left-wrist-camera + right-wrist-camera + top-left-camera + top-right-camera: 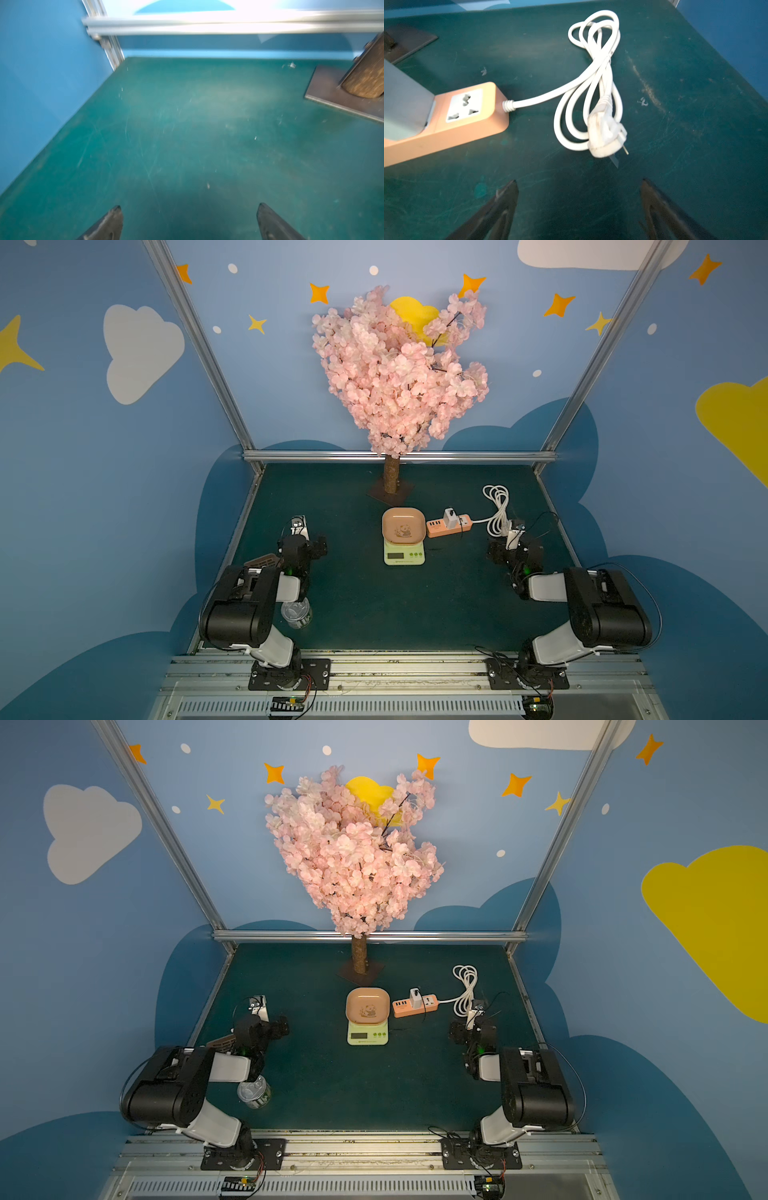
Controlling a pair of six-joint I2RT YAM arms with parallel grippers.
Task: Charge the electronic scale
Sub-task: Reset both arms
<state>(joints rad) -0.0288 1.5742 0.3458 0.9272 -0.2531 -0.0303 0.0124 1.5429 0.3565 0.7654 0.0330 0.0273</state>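
Note:
The electronic scale (404,556) (368,1038) is pale green with a dark display and stands mid-table, a peach panda tray (403,525) on top. To its right lies an orange power strip (449,528) (446,124) with a white charger cube (449,517) plugged in. A thin dark cable (415,1020) runs from the strip toward the scale; its ends are too small to tell. My left gripper (190,207) (300,526) is open over bare mat, far left of the scale. My right gripper (579,182) (515,529) is open and empty, just short of the strip's white plug (606,135).
The strip's coiled white cord (496,506) (591,83) lies at the right. A blossom tree trunk (391,479) on a dark base plate (332,97) stands behind the scale. A clear jar (296,613) and a brown object (262,562) sit by the left arm. Metal rails edge the mat.

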